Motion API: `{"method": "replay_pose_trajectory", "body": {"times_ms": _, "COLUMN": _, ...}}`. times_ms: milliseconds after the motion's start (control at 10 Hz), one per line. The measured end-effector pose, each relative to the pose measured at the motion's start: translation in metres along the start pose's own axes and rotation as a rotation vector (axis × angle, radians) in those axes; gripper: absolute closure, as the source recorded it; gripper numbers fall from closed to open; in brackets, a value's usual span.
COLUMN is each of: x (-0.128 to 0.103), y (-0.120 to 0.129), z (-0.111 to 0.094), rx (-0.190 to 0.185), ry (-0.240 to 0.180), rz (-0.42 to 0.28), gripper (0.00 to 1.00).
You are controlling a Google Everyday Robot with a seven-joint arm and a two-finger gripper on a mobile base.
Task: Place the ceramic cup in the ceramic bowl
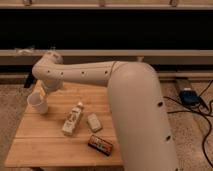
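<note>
Hand sits at the far-left end of the worktop, just above and touching or nearly touching the rim of the ceramic cup. Its two sides stand wide apart, and nothing is clamped. The cup is upright on the wood near the left edge. The ceramic bowl does not show; it is probably hidden behind the arm, which sweeps across the whole back of the worktop, though I cannot confirm that from this angle. The wrist covers the point of contact, so I cannot tell whether the hand straddles the cup wall or is offset to one side.

Risks from here:
1. The cup is close to the worktop's edge. If one side of the hand comes down on the rim instead of around it, the cup may tip or be pushed off to the left.
2. The glazed, tapered wall may slip upward out of a light or low grip during the lift.
3. The carry to the right passes over the bottle, which lies on its side, the pale packet and the dark bar. A low carry could drag these along.
4. The bowl is shallow, so a release from height or off-centre could chip either piece or leave the cup toppled on its side.
</note>
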Motion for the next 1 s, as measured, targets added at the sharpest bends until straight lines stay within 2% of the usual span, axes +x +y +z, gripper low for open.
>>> {"method": "replay_pose_trajectory", "body": {"times_ms": 200, "x": 0.013, "y": -0.009, "z": 0.013, "rx": 0.006, "ry": -0.012, "rz": -0.005, "gripper": 0.2}}
{"method": "replay_pose_trajectory", "body": {"times_ms": 500, "x": 0.024, "y": -0.015, "z": 0.029, "rx": -0.004, "ry": -0.018, "rz": -0.02, "gripper": 0.2}}
{"method": "replay_pose_trajectory", "body": {"times_ms": 1000, "x": 0.024, "y": -0.014, "z": 0.029, "rx": -0.007, "ry": -0.02, "rz": -0.022, "gripper": 0.2}}
